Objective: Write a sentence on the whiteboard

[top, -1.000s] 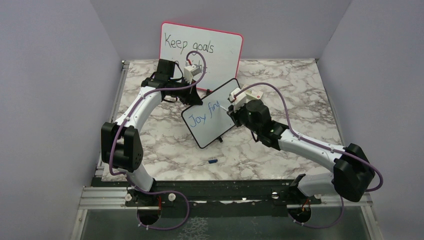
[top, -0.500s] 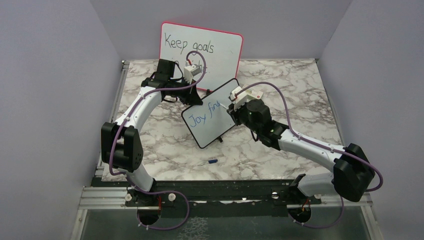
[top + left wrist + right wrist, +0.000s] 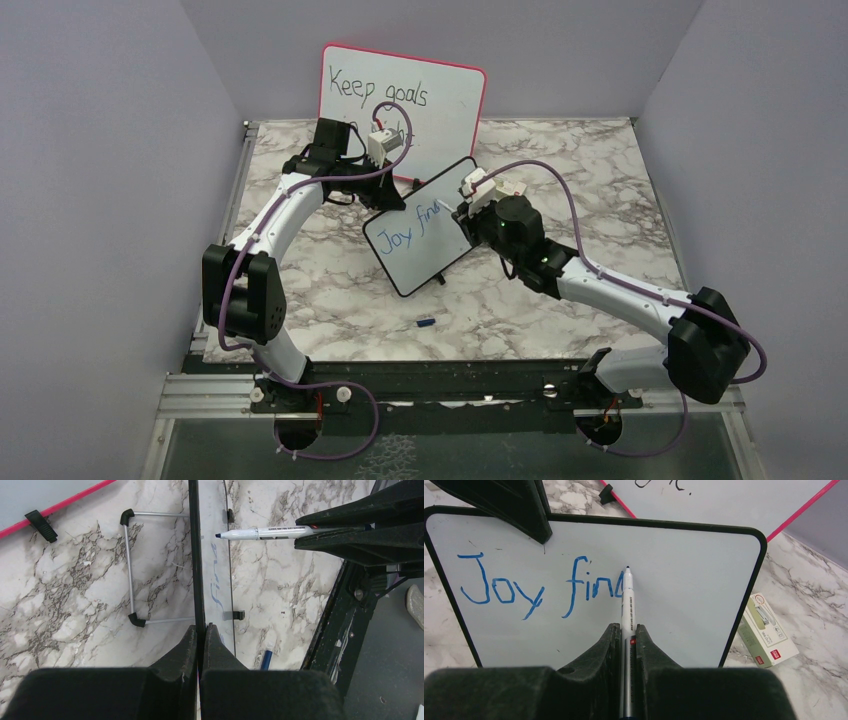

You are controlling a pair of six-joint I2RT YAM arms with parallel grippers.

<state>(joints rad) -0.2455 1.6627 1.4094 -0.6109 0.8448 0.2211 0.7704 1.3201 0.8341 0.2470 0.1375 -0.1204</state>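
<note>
The small black-framed whiteboard [image 3: 425,250] stands tilted at mid-table; it also shows in the right wrist view [image 3: 689,585] and edge-on in the left wrist view [image 3: 216,555]. Blue writing [image 3: 544,585] on it reads "Joy fin" plus a partly drawn letter. My left gripper [image 3: 201,630] is shut on the board's top edge, near its upper left corner [image 3: 519,505]. My right gripper [image 3: 627,630] is shut on a white marker [image 3: 627,602], whose tip sits against the board at the top of the last stroke. The marker lies level in the left wrist view [image 3: 270,532].
The larger pink-framed whiteboard [image 3: 400,95] with black "Keep goals" stands at the back of the table. A blue marker cap [image 3: 425,322] lies on the marble table in front of the small board. A small white-and-green box [image 3: 766,630] lies right of the board. The board's wire stand [image 3: 129,570] rests behind it.
My right gripper has moved the marker a little up and away along the board, past the "n". The left arm and the board have not moved.
</note>
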